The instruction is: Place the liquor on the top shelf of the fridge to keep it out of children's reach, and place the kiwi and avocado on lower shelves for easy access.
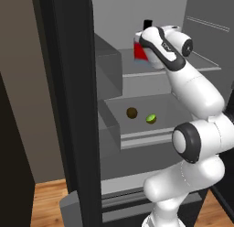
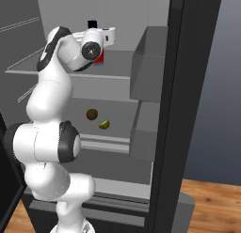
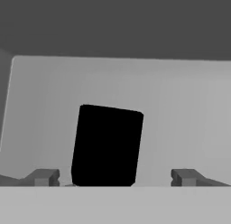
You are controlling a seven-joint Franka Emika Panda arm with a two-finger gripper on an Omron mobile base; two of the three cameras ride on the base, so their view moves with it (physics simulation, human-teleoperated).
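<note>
Now claw (image 3: 113, 177) open, fingertips (image 3: 43, 177) wide apart at bottom of hand view, black cap of liquor (image 1: 140, 51) between them, untouched. Liquor upright on top shelf (image 1: 201, 61) of fridge (image 1: 73, 107), upper centre of left base view, half hidden behind wrist. Kiwi (image 1: 131, 113) and avocado (image 1: 151, 118) near each other on lower shelf (image 1: 141, 139), mid-frame.

We count one liquor (image 1: 139, 51) bottle, one kiwi (image 1: 132, 113), one avocado (image 1: 151, 118), one fridge (image 1: 73, 107), one thin top shelf (image 1: 201, 61) and one deeper lipped shelf (image 1: 137, 138) beneath it.
</note>
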